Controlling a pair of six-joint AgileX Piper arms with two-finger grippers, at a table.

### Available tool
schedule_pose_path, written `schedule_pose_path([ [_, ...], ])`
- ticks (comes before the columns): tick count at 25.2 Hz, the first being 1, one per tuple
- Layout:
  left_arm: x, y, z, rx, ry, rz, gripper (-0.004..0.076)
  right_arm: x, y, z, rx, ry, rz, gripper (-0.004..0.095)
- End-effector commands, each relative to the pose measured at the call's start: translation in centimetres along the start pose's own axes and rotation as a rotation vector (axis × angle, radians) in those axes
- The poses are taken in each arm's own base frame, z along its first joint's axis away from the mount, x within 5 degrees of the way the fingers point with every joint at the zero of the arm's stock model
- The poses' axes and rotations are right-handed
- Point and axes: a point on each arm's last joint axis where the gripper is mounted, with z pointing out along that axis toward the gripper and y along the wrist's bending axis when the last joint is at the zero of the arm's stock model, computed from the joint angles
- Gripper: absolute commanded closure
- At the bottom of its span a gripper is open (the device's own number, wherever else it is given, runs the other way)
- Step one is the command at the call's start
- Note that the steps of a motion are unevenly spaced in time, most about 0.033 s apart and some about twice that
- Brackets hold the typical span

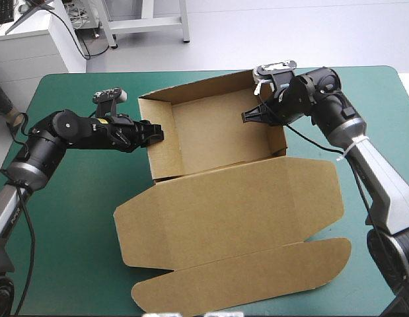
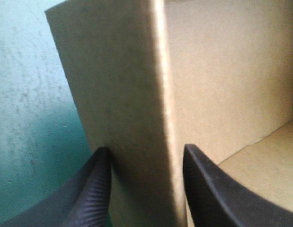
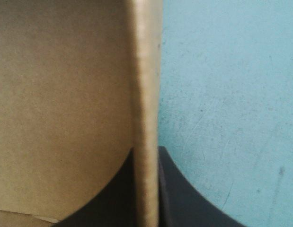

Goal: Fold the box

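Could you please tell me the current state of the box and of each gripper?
box: open tray, walls raised.
lid: open, hanging above the teal-green cover.
left gripper: part open around the box's left wall.
right gripper: shut on the box's right wall.

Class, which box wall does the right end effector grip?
The box's right-side wall, toward the table's right edge; the left end effector is part open around the opposite wall.

2 arms (image 1: 65, 132) — black joints, silver-grey links, curved, ribbed black fingers (image 2: 89, 198)
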Motion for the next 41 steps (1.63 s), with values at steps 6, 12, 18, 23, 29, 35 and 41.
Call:
schedule_pose_path([
  [6, -0.7, -2.1, -1.1, -0.062, -0.115, 0.04, 0.0513, -1.0, 2.7, -3.1, -0.11, -0.149, 0.045, 0.0919],
  [12, -1.1, -2.1, -0.6, -0.088, -0.111, 0.049, 0.0701, -0.7, 3.3, -3.1, -0.127, -0.13, 0.067, 0.0915],
  [18, -2.7, -2.4, 0.2, -0.089, -0.083, 0.065, 0.0732, -0.5, 4.2, -1.7, -0.125, -0.091, 0.07, 0.0915],
  [23, -3.3, -1.8, 2.1, -0.203, 0.032, 0.106, 0.0732, -0.3, 4.1, 0.6, -0.084, -0.041, 0.066, 0.0915],
  [29, -3.3, -2.2, 6.5, -0.31, 0.101, 0.16, 0.0732, 0.2, 3.7, 5.4, -0.008, 0.051, 0.034, 0.0916],
  [35, -2.3, -0.2, 10.6, -0.363, 0.215, 0.153, 0.0732, 0.5, 0.8, 9.8, -0.028, 0.136, 0.1, 0.0927],
  [41, -1.2, 1.5, 14.0, -0.382, 0.299, 0.147, 0.0731, 0.9, -0.4, 12.3, -0.017, 0.169, 0.053, 0.0927],
])
